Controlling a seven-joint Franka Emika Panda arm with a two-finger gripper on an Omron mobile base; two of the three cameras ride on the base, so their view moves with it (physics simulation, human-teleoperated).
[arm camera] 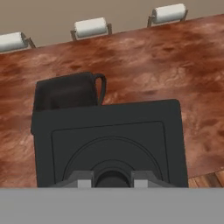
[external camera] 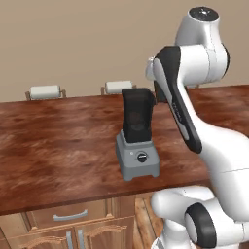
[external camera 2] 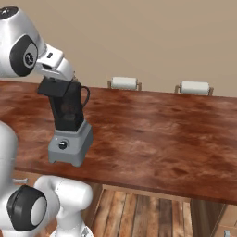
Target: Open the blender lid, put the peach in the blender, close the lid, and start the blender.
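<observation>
The blender (external camera: 138,158) stands near the front edge of the wooden counter, grey base and black knob (external camera: 141,156) facing me, dark jar (external camera 2: 68,109) upright on it. My gripper (arm camera: 112,177) is shut on the raised centre of the blender lid (arm camera: 109,140), a flat black square. In the right base view the lid (external camera 2: 53,88) hangs slightly tilted at the jar's top, under the gripper (external camera 2: 59,76). From the hand view the jar and its handle (arm camera: 101,87) show beyond the lid's far edge. A dim reddish patch shows through the jar wall; I cannot tell whether it is the peach.
The brown wooden counter (external camera: 58,146) stretches wide to both sides of the blender. White-topped chair backs (external camera: 44,91) (external camera: 119,86) stand behind its far edge. Cabinet doors (external camera: 68,228) sit below the front edge.
</observation>
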